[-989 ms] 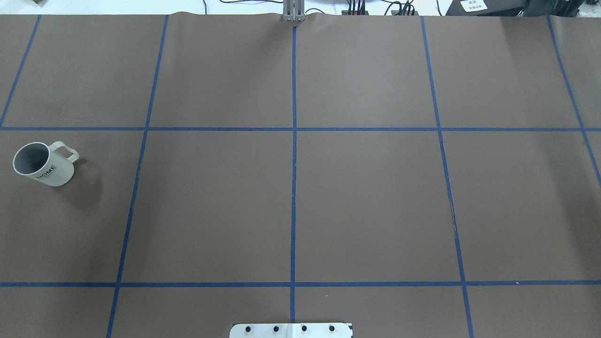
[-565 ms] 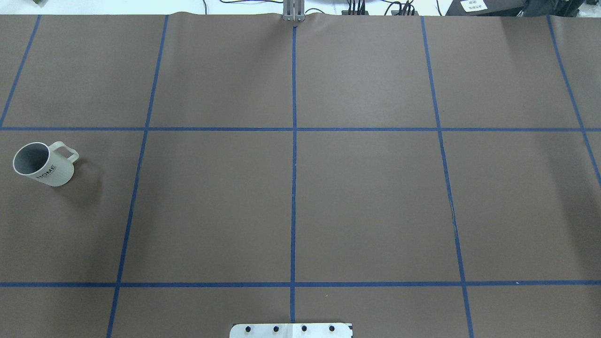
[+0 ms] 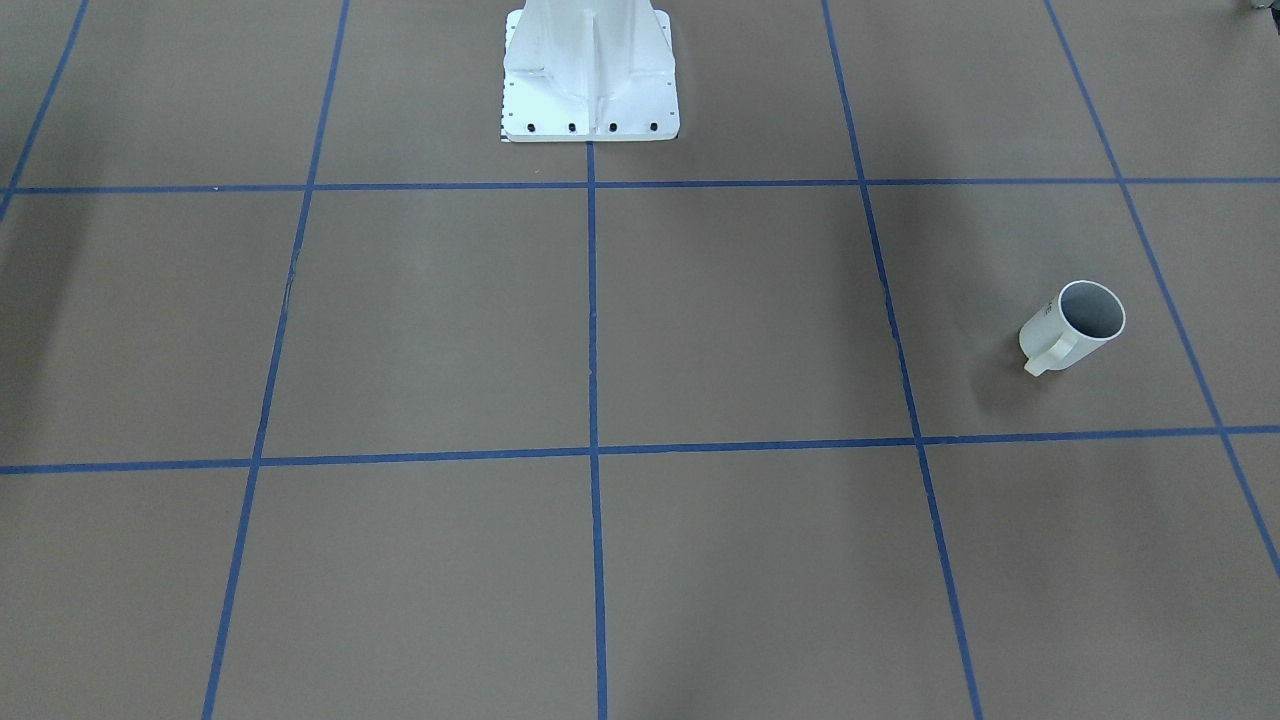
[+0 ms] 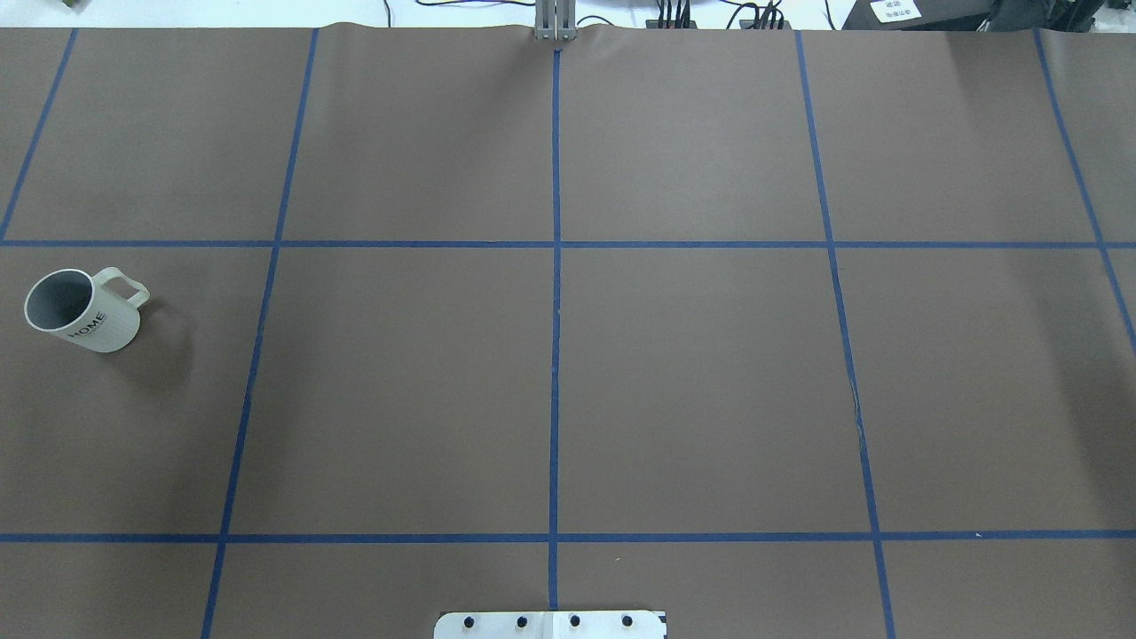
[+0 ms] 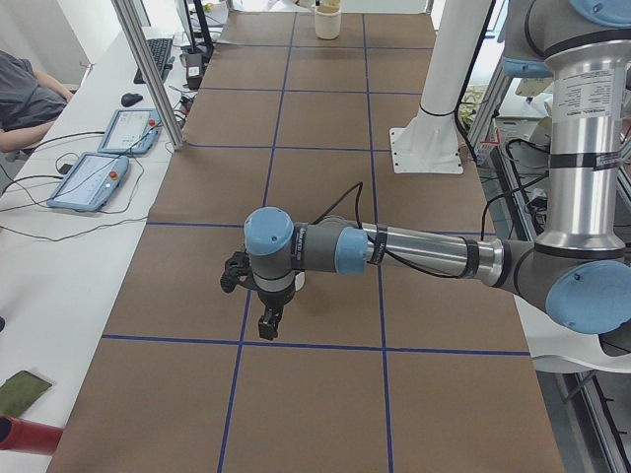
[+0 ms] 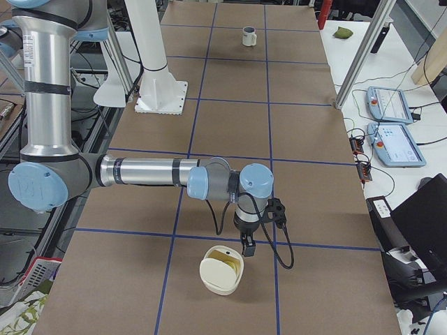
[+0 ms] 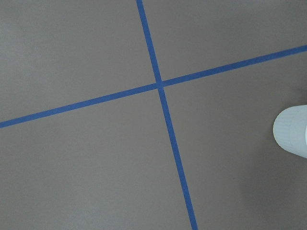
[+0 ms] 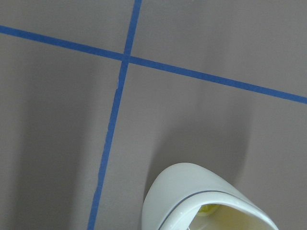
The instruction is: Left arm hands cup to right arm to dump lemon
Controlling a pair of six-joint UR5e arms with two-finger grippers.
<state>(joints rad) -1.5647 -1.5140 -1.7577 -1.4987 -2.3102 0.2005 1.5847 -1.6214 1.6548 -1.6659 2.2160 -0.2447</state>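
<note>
The cup (image 4: 80,311) is a white mug lettered "HOME", standing upright on the brown table's left end, handle toward the far side. It also shows as the cup (image 3: 1075,325) and, small, the cup (image 6: 248,36). Its grey inside shows no lemon; the lemon is hidden or out of view. In the left side view the left gripper (image 5: 267,323) hangs pointing down, near the cup, which the arm mostly hides. The right gripper (image 6: 247,248) points down just behind a cream bowl (image 6: 222,271). I cannot tell whether either gripper is open or shut.
The cream bowl (image 8: 206,203) holds something yellow that I cannot identify. The robot's white pedestal (image 3: 590,75) stands mid-table. Blue tape lines grid the mat. A person and tablets (image 5: 94,177) are at the side bench.
</note>
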